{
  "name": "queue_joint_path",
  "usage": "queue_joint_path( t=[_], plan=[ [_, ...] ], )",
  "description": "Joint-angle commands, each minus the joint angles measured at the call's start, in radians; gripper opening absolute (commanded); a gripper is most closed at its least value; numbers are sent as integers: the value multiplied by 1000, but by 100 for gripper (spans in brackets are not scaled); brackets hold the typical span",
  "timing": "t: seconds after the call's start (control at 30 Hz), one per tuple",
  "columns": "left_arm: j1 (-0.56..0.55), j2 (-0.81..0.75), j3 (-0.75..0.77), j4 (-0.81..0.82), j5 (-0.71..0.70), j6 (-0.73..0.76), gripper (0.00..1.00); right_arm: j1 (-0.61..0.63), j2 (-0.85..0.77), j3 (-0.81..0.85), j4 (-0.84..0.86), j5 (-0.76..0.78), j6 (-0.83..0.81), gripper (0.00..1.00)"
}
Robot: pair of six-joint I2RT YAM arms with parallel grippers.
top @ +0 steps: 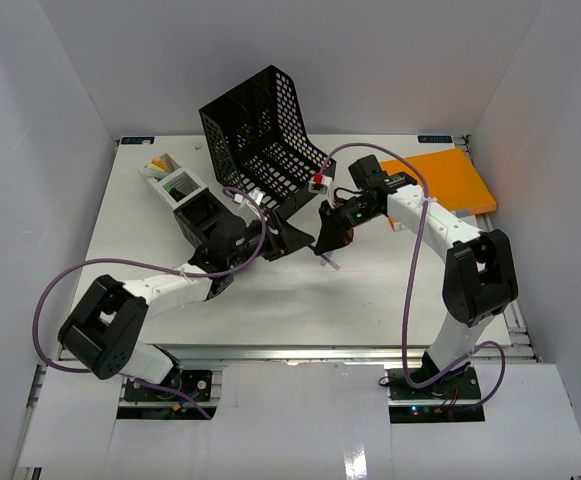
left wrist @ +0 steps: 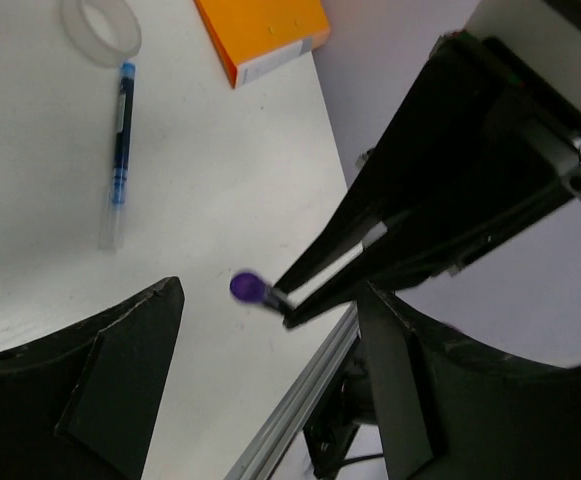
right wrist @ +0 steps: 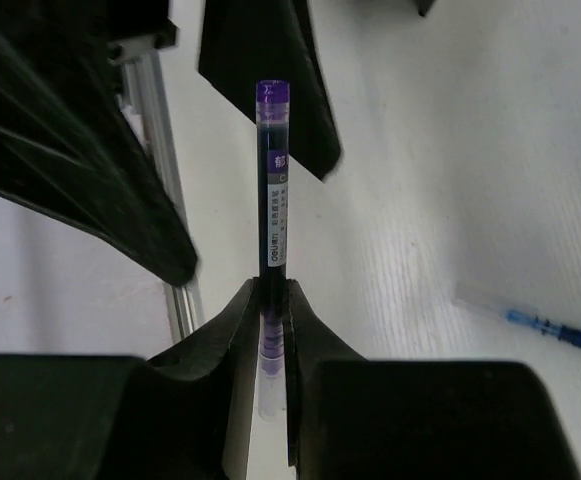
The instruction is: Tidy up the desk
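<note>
my right claw (right wrist: 273, 288) is pressed together on a purple pen (right wrist: 273, 170), pinching it near its clear end so the capped end sticks straight out from the fingers. my left claw (left wrist: 270, 300) is spread wide with the pen's capped end between its fingertips, just beside the right one above the middle of the bench (top: 370, 290). the bench, white, lies under both arms, with a metal rail along its near edge. a blue pen (left wrist: 120, 130) lies flat on it, near a roll of clear tape (left wrist: 100, 25) and an orange book (left wrist: 265, 30). a black mesh file rack (top: 260, 130) stands toward the far side, with a small compartment tray (top: 175, 185) to its left.
</note>
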Motion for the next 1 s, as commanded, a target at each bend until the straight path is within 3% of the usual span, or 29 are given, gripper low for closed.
queue_joint_path(
  t=[0.0, 0.27, 0.33, 0.4, 0.53, 0.67, 0.87, 0.97],
  plan=[
    [-12, -8, 45, 31, -95, -31, 66, 8, -2, 69, -20, -90, -5, 8],
    [-12, -26, 42, 13, -114, -46, 24, 11, -35, 26, 66, -81, 43, 10],
    [-12, -34, 45, 5, -116, -43, 18, 17, -36, 21, 73, -75, 42, 14],
    [-13, -44, 48, -5, -120, -38, 10, 24, -38, 18, 73, -64, 31, 27],
    [-13, -86, 61, -53, -147, 1, 3, 30, -59, 9, 84, -31, -5, 69],
    [-12, -154, 109, -210, -238, 124, 1, 29, -89, 5, 90, 43, -31, 89],
    [24, -272, 204, -494, -442, 353, 0, 23, -185, -43, 134, 200, -73, 90],
    [69, -316, 229, -594, -498, 465, 0, 23, -252, -121, 264, 339, -63, 90]
  ],
)
